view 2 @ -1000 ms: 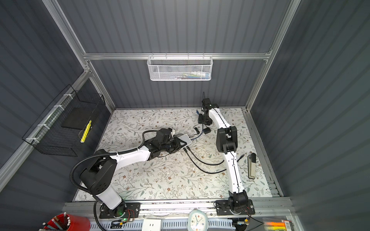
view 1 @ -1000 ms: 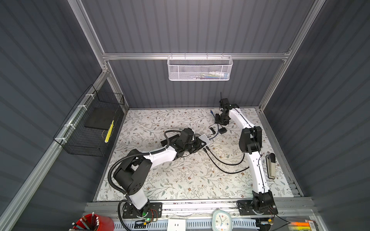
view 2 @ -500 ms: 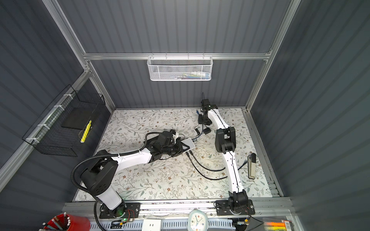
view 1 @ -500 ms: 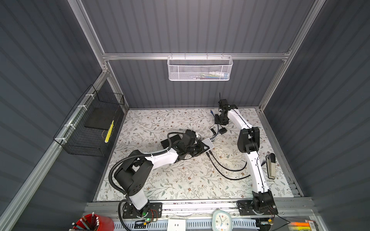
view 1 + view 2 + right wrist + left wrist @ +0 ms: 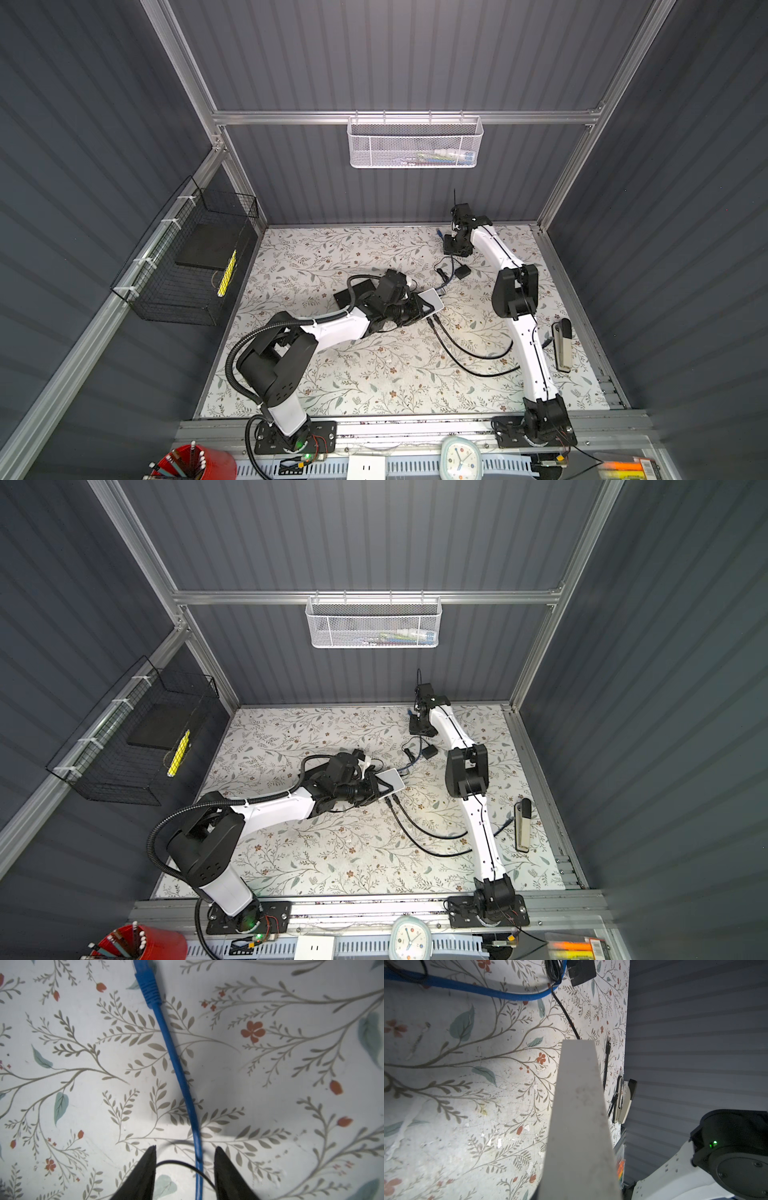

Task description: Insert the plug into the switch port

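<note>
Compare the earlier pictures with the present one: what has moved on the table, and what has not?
The left gripper, shut on the white switch, carried it a little right and toward the front edge. The black cables beside it shifted too. The right gripper stayed at the back, jaws open astride the blue cable. The stapler did not move.

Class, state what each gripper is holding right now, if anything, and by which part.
The left gripper is shut on the white switch, gripping the end nearest its arm. The right gripper is open astride the blue cable, holding nothing.
</note>
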You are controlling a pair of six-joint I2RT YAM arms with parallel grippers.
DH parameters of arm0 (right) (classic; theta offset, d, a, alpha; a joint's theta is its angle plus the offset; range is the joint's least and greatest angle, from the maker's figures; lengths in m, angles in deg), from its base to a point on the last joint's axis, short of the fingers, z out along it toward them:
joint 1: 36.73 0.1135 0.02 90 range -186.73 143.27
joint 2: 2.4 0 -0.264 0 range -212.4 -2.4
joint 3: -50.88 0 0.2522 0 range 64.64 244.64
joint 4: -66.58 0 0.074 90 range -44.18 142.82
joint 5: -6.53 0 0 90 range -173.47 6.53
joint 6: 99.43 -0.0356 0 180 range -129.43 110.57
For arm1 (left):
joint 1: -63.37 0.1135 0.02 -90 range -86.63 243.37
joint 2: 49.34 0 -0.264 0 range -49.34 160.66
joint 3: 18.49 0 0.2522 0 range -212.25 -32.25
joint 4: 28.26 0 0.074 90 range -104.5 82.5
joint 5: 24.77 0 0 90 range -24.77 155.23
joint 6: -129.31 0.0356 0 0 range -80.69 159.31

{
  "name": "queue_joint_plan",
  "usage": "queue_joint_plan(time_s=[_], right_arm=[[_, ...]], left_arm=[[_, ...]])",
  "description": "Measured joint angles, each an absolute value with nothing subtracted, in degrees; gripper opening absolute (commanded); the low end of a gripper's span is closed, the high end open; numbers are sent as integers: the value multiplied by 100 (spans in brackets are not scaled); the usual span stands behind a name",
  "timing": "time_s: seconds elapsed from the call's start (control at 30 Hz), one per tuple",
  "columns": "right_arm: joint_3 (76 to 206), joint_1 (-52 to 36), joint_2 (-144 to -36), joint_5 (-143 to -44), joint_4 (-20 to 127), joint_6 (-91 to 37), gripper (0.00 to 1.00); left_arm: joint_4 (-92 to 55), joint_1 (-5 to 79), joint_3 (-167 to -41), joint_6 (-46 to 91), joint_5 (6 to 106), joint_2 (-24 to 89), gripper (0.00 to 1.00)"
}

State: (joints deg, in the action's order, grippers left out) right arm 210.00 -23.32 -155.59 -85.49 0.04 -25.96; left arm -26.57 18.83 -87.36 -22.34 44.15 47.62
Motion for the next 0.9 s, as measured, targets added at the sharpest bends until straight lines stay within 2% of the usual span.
queue_joint_plan(time_s=[0.23,0.6,0.73,0.9], right_arm=[[21330,-2299,-15851,-8486,-90,-2561,42],[21304,-2205,-15851,-8521,-186,-2450,1],[21125,-2201,-15775,-8713,11,-2362,0],[19931,-2210,-15174,-9096,802,-2559,0]], left_arm=[[-2657,1881,-8736,-2223,4397,4762,0],[-2736,1881,-8736,-2220,4356,4765,0],[-2773,1881,-8736,-2220,4354,4765,0],[-2788,1881,-8736,-2220,4354,4765,0]])
